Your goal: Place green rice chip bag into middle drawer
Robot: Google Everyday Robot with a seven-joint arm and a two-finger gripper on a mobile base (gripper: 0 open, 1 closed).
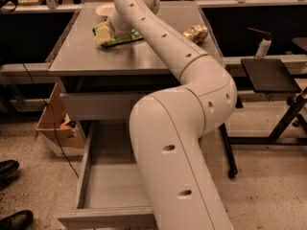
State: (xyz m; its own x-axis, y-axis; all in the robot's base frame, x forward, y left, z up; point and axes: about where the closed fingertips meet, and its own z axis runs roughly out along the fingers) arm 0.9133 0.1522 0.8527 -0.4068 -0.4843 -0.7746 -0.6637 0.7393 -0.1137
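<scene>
The green rice chip bag (106, 35) lies flat on the grey cabinet top (96, 61), near its back left. My gripper (114, 28) is at the bag's left part, right over it, mostly hidden behind my own wrist. The middle drawer (103, 186) is pulled out wide open below the cabinet front, and what shows of its flat bottom is bare. My arm covers the drawer's right part.
A small white bowl (104, 9) stands behind the bag. A gold-coloured foil packet (195, 32) lies at the top's right. A cardboard box (52, 124) stands left of the cabinet, with black shoes (10, 167) on the floor. A black side table (268, 74) and a bottle (263, 46) are at the right.
</scene>
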